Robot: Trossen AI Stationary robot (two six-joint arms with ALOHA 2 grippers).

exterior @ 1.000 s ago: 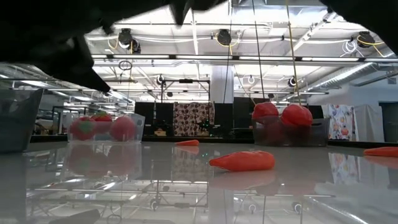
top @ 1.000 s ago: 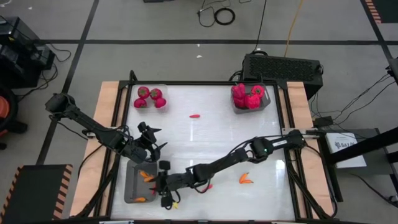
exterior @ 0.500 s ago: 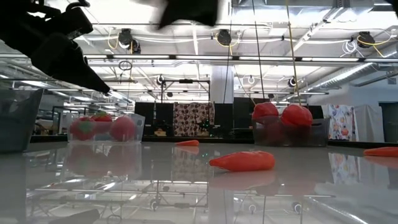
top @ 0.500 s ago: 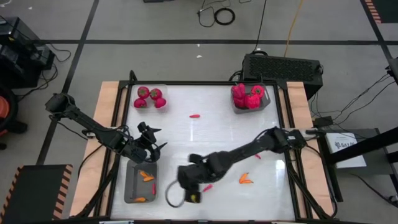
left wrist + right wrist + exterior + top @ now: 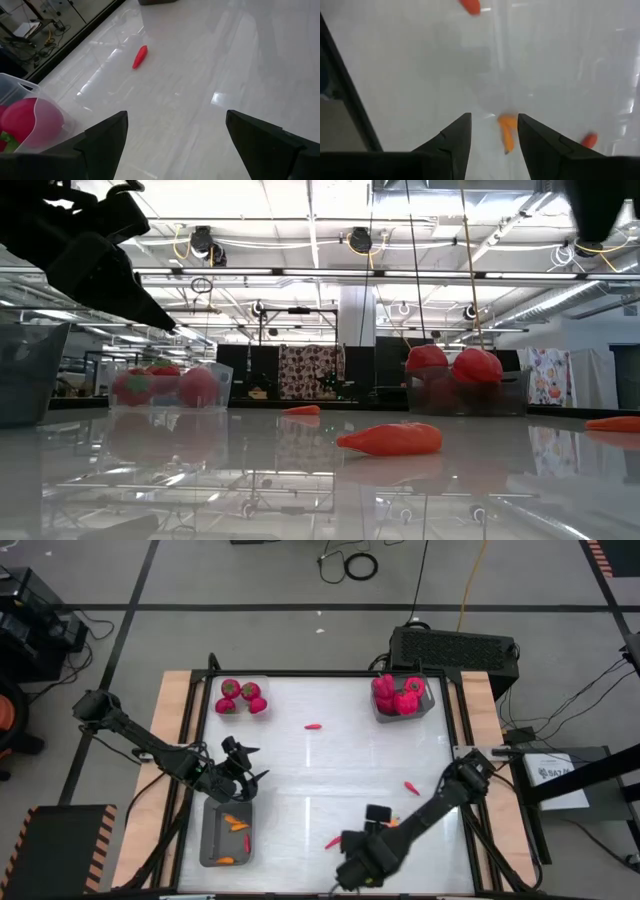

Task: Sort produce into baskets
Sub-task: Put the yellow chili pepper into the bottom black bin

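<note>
My right gripper [image 5: 380, 820] hangs open, pointing down, above an orange chilli [image 5: 507, 131] that lies on the table below the gap between its fingers. My left gripper [image 5: 240, 772] waits open at the table's left, just beyond the grey basket [image 5: 226, 832], which holds orange chillies. Red chillies lie loose on the table: one far [image 5: 314, 726], one right [image 5: 411, 787], one near [image 5: 333, 842]. The far-left basket [image 5: 243, 697] holds round red fruits, and the far-right basket [image 5: 403, 697] holds red peppers.
The white tabletop has a raised dark rim [image 5: 320, 673] and wooden side boards. A black box [image 5: 455, 645] stands behind the far-right basket. My right arm's raised elbow [image 5: 360, 860] hangs at the table's right side. Bare tabletop lies in the middle.
My right gripper has swung from the grey basket at the near left toward the table's right, rising as it went. It has tipped from a slant to pointing straight down and now stands over the orange chilli. The produce has stayed where it was.
</note>
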